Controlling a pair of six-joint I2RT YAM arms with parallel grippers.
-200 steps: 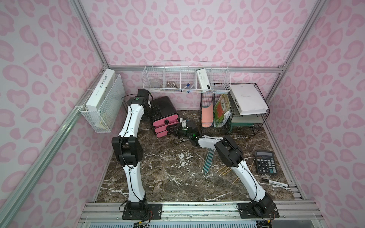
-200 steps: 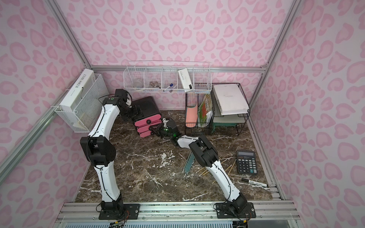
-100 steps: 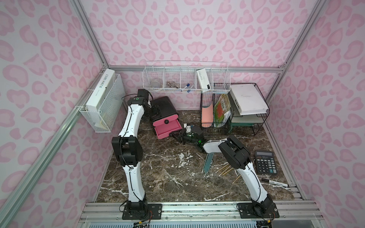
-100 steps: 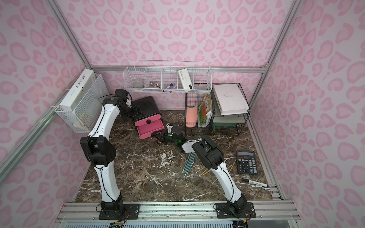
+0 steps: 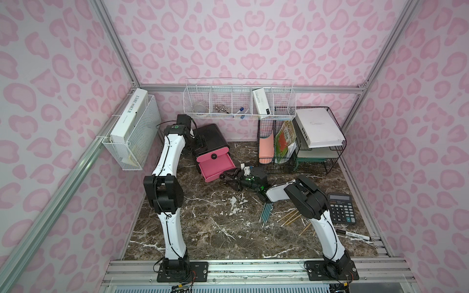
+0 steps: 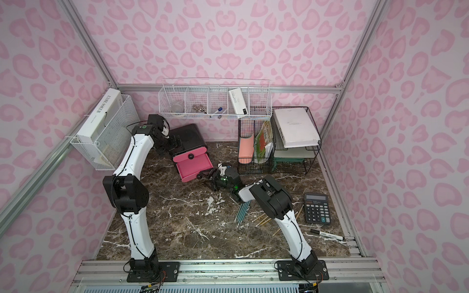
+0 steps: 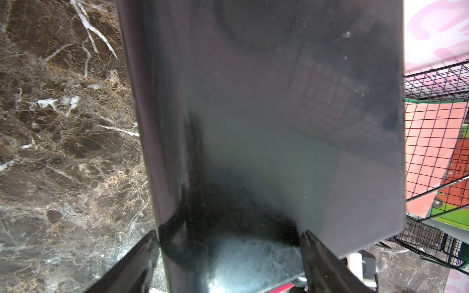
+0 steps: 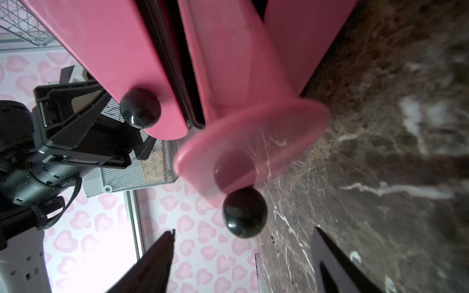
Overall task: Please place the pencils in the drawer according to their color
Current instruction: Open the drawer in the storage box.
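Note:
The drawer cabinet (image 5: 213, 137) is black with pink fronts and stands at the back left. The drawer (image 5: 215, 168) under the top one is pulled out, and its inside looks bare. My right gripper (image 5: 229, 180) is open just in front of its round black knob (image 8: 245, 213), fingertips apart on either side of it and not touching. My left gripper (image 5: 200, 142) is open against the cabinet's left side, one fingertip (image 7: 152, 241) at its edge. Teal pencils (image 5: 266, 213) and yellow pencils (image 5: 291, 218) lie on the marble beside and partly under the right arm.
A black wire-mesh file rack (image 5: 299, 142) stands right of the cabinet. A calculator (image 5: 341, 208) and a white marker (image 5: 355, 236) lie at the right edge. A white wire basket (image 5: 239, 106) hangs on the back wall. Another (image 5: 132, 132) with a book hangs at the left.
The right gripper drew the drawer out of the cabinet, then opened and let go of the knob. The left arm has stayed against the cabinet.

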